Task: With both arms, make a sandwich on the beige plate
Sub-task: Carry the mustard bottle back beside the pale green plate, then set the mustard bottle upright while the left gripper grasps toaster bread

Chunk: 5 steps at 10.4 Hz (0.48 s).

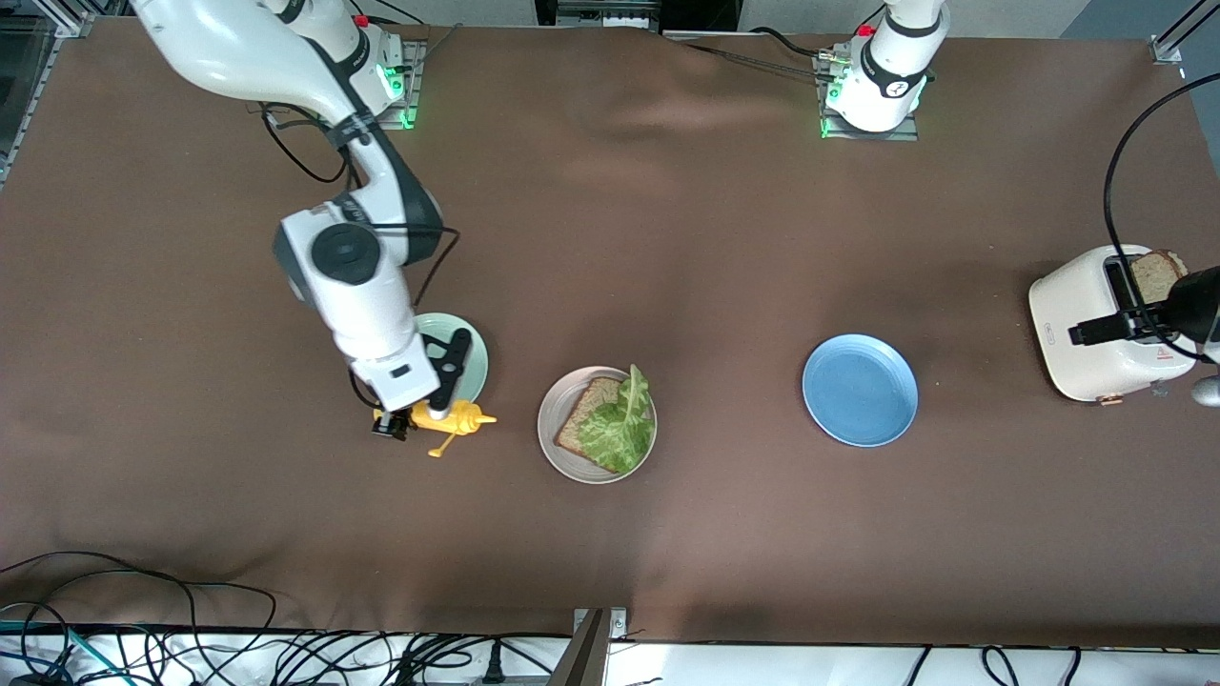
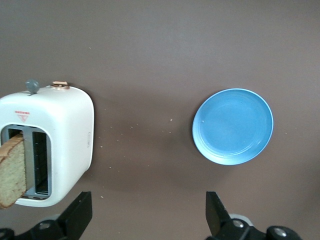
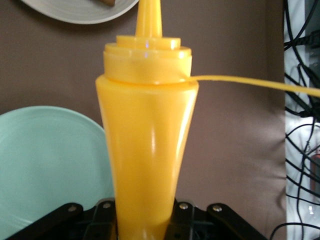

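Right gripper clamped on yellow bottle, beside beige plate, left gripper apart.

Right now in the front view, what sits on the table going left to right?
mint green plate → yellow squeeze bottle, held by the right tool → beige plate with bread slice and lettuce → blue plate → toaster

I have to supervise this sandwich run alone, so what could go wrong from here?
1. The right tool grips the yellow mustard bottle beside the mint green plate; its nozzle points toward the beige plate, so a squeeze might squirt early.
2. The lettuce leaf overhangs that plate's rim and may slide off.
3. The left tool, open over the toaster, could tip it pulling the bread slice.
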Available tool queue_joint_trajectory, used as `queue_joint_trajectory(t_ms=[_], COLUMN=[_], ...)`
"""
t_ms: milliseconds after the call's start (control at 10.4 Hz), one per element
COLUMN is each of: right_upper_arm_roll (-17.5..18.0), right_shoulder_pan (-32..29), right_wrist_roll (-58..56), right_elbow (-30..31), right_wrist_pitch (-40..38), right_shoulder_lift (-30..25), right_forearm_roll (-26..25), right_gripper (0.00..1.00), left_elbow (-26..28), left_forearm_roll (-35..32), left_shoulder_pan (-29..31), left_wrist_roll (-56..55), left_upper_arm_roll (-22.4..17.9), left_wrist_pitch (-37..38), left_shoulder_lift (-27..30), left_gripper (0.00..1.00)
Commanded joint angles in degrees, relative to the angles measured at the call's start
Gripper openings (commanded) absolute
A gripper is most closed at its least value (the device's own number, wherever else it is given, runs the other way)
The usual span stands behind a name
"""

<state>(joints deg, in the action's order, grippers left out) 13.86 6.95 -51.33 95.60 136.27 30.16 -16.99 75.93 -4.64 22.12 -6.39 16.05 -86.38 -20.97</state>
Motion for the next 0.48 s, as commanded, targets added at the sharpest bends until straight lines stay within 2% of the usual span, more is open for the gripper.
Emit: queue_joint_trajectory(t_ms=[0,191,383], right_upper_arm_roll=[7.4,7.9,7.7], right_shoulder_pan=[-12.3,-17.1,-22.7], right_wrist_roll=[-17.8,-33.8,-50.9], right_elbow=[6.8,7.4,7.3], right_wrist_pitch=[0.1,-4.7,-12.3], right_shoulder_lift=[-4.5,-4.6,-3.9], right_forearm_roll=[14.7,29.5,44.9], right_gripper=[0.0,0.0,0.0], left_elbow=[0.2,1.1,2.3], left_forearm_roll=[-1.2,-1.4,-10.0], left_shoulder_pan=[4.7,10.5,13.2], left_wrist_roll=[7.1,12.1,16.0], left_upper_arm_roll=[0.2,0.0,0.2], left_wrist_pitch=[3.4,4.7,4.7], left_shoulder_lift=[1.9,1.6,0.1], left_gripper=[1.0,1.0,1.0])
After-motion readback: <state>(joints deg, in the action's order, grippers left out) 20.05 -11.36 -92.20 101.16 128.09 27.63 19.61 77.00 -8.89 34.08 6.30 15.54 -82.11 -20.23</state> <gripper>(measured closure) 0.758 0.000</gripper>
